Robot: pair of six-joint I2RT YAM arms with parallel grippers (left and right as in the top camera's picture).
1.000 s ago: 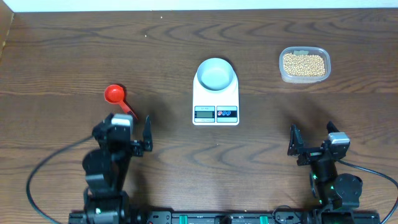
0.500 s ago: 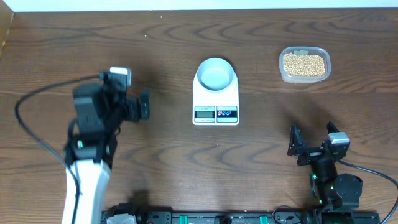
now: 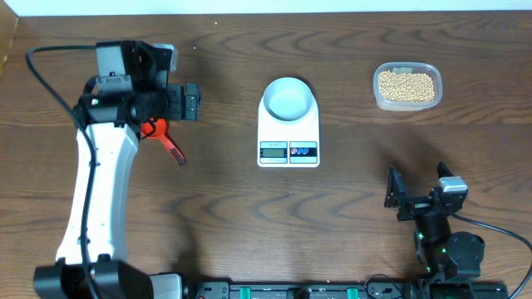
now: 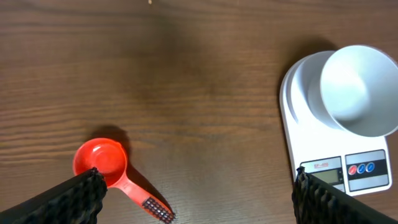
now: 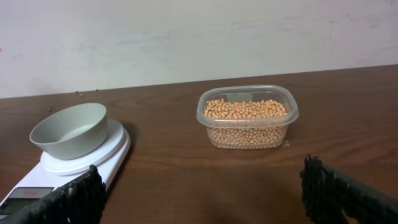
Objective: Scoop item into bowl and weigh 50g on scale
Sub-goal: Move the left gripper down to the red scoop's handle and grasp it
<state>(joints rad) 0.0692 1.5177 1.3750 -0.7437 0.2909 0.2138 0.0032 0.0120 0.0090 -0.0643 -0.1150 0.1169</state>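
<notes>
Overhead: left pincer [image 3: 165,106] near red scoop [image 3: 153,128]

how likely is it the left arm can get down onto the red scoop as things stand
Probably yes. The left arm hangs above the red scoop with its jaws wide open, nothing lies on or against the scoop, and the scale with the bowl stands off to the side.

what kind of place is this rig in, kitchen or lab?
Probably a lab test bench, not a kitchen: wooden table with a plain white wall behind, a cabled robot arm over it, and a scale, bowl and tub of beans staged.
</notes>
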